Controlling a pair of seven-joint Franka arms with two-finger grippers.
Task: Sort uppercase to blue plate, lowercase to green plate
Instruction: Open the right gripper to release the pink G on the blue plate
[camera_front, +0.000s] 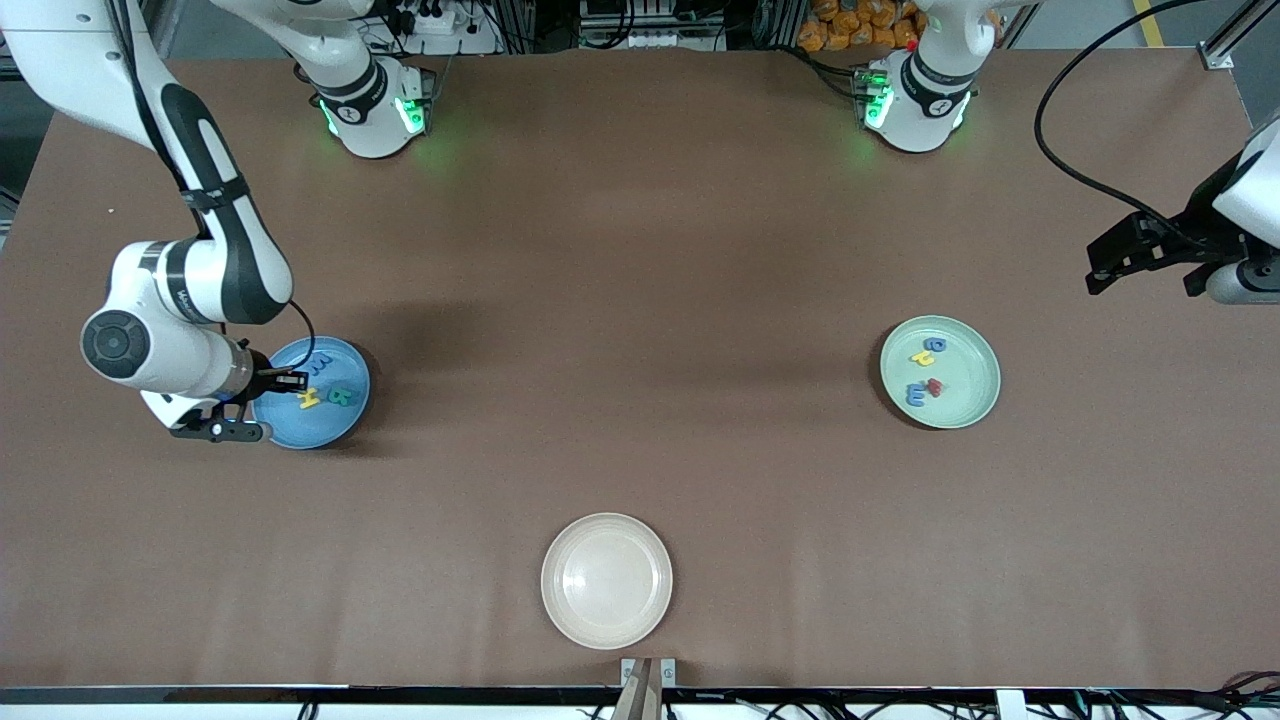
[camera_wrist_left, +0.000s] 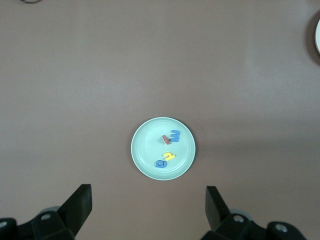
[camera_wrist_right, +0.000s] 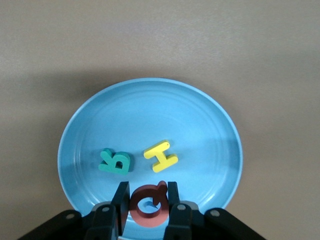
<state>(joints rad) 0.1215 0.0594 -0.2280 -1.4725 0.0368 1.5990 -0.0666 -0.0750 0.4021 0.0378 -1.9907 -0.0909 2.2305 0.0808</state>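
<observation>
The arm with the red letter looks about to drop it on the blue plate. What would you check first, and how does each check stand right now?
1. Right gripper opening around the red Q: ok.
2. Q is over the blue plate, inside its rim: ok.
3. Drop spot free of the yellow H and teal R: ok, both lie apart from the Q.
4. Blue M already on the blue plate: ok.
5. Green plate holds four small letters, all lowercase: cannot tell, too small to read.
6. Left gripper open, waiting high over the table, out of the way: ok.
</observation>
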